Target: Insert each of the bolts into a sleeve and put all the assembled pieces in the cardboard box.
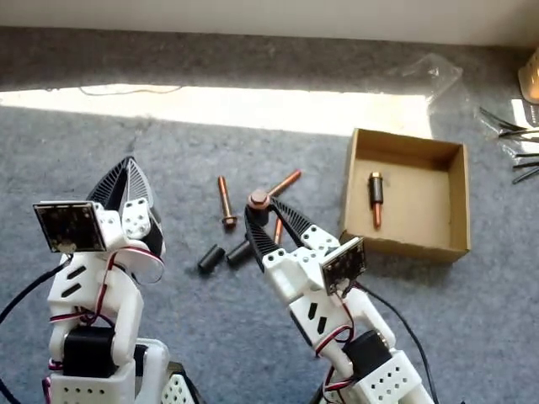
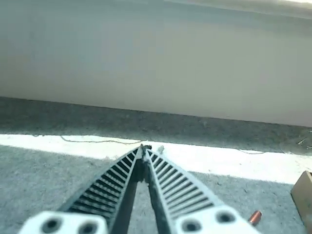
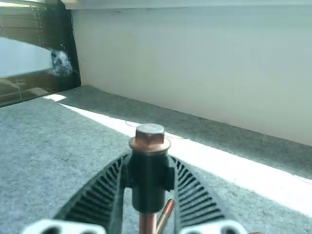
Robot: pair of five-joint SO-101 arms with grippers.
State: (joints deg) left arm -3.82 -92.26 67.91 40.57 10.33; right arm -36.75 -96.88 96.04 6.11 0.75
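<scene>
1. Carpet [image 1: 210, 337]: grey. I have open floor between the two arms and ahead of the left arm. A sunlit strip [image 1: 210, 105] runs across the far side, along the wall [image 1: 253, 15].
2. Box [image 1: 404, 244]: cardboard, open top, raised walls, right of centre. One assembled piece [image 1: 376, 198] lies inside.
3. Right gripper [image 1: 265, 220]: clamped on a sleeve [image 3: 147, 180] with a bolt [image 3: 149, 136] through it, upright, head up, well left of the box.
4. Left gripper [image 1: 128, 181]: fingers pressed together, holding nothing, well left of the parts.
5. Loose bolts [image 1: 226, 202] [image 1: 285, 183]: one left of the right gripper, one just beyond it, and a third [image 1: 278, 229] between its fingers on the carpet.
6. Loose sleeves [image 1: 210, 258] [image 1: 239, 252]: two, black, side by side, just left of the right gripper.
</scene>
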